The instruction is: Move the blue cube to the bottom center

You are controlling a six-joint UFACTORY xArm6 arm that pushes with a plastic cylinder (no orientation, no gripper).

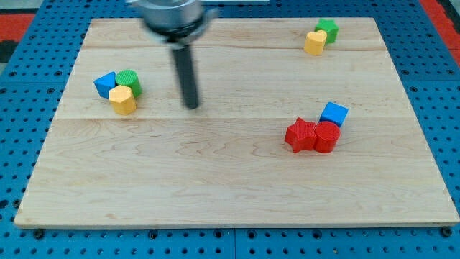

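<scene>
The blue cube [334,114] sits at the view's right, touching the top of a red cylinder [327,136], with a red star-shaped block [300,134] just left of that. My tip [191,106] is on the board left of centre, far to the left of the blue cube and apart from every block. It stands to the right of a cluster at the view's left.
At the view's left a blue triangular block [105,84], a green cylinder [129,81] and a yellow hexagonal block [123,99] touch one another. At the top right a yellow heart-shaped block [314,42] touches a green block [328,29]. The wooden board [230,194] lies on a blue pegboard.
</scene>
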